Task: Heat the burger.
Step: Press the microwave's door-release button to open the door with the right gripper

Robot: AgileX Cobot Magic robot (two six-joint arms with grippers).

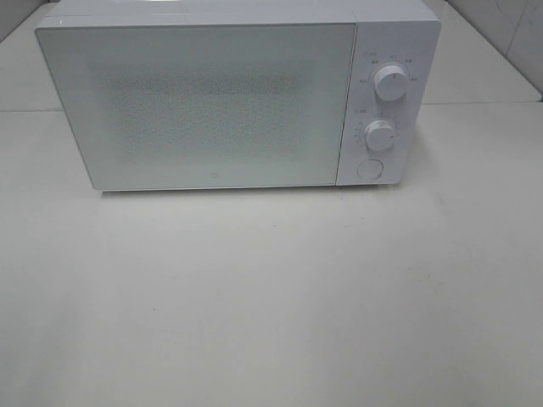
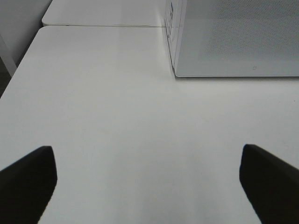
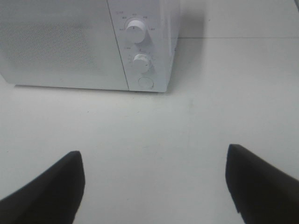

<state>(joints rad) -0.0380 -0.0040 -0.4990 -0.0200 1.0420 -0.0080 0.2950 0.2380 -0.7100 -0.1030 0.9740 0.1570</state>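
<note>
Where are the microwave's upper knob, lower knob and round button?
upper knob point(image 1: 390, 82), exterior high view, centre of its face.
lower knob point(image 1: 379, 136), exterior high view, centre of its face.
round button point(image 1: 369, 169), exterior high view, its middle.

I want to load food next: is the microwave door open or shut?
Shut. The microwave door sits flush beside the control panel and covers the whole front, with no gap showing.

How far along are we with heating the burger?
Done: nothing verifiable. The microwave door is shut and no burger shows in any view; whether it is inside cannot be told. In hand: nothing; the left fingers and right fingers are spread, empty, over the table. Left: likely setting the upper knob and lower knob.
</note>
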